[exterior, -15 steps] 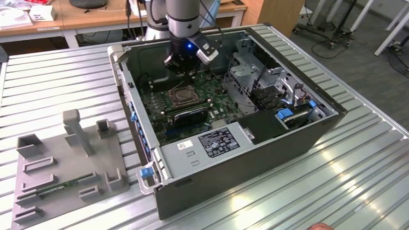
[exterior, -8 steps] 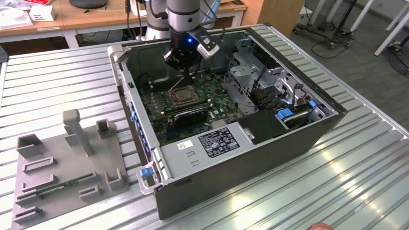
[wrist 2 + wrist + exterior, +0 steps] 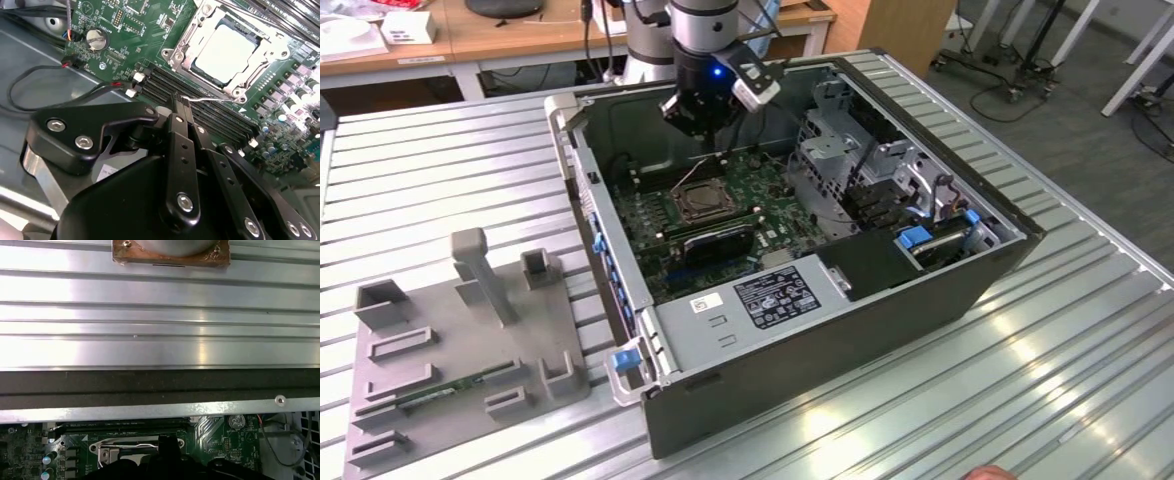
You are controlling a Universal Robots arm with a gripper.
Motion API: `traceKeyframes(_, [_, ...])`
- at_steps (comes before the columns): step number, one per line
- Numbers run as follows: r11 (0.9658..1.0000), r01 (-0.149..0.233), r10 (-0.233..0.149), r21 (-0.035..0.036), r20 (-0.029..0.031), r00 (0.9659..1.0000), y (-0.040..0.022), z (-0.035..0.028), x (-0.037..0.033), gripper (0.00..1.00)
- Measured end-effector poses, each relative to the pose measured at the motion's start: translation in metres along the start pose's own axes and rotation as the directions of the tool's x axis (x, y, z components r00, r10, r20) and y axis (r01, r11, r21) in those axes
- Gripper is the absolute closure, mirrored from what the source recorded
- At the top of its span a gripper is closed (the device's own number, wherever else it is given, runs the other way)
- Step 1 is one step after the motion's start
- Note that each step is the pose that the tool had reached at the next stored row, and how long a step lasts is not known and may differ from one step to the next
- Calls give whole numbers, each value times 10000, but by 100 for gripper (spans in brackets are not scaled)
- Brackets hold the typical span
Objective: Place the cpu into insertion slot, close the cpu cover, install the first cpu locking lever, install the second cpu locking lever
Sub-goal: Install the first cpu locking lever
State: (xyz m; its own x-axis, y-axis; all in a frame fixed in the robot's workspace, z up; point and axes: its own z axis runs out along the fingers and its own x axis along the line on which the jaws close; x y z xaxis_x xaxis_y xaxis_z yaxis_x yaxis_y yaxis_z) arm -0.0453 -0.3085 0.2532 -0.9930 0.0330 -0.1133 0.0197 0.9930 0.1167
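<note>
The cpu [image 3: 225,52] lies flat in the insertion slot [image 3: 698,200] on the green motherboard inside the open computer case. The silvery cpu cover [image 3: 187,37] lies down around it, and the chip's top shows through its window. A thin silver locking lever [image 3: 212,100] runs along the socket's edge, over the memory slots. My gripper [image 3: 180,102] hangs just above the socket [image 3: 125,452], fingers shut together, with the tips right against the lever's hooked end. In the exterior view the gripper [image 3: 698,128] sits over the board's far part, and a thin rod slants from it down to the socket.
Long black memory slots [image 3: 200,107] and a black heatsink block [image 3: 716,243] flank the socket. A metal drive cage [image 3: 854,160] rises at the exterior view's right. Loose cables [image 3: 30,80] lie by the case wall. A grey fixture [image 3: 467,330] stands on the ribbed table.
</note>
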Motion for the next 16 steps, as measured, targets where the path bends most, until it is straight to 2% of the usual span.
traceKeyframes(2, [9997, -23, 24, -226, 15, 10000, -2, -1, 10, 89])
traceKeyframes(3, [9996, -30, 31, -289, 27, 10000, -4, -4, 26, 89])
traceKeyframes(4, [9995, -30, 31, -313, 36, 10000, -7, -7, 50, 89])
traceKeyframes(11, [9995, -30, 32, -319, 48, 10000, -46, -20, 238, 89])
traceKeyframes(16, [9994, -35, 37, -348, 61, 10000, -107, 10, 287, 89])
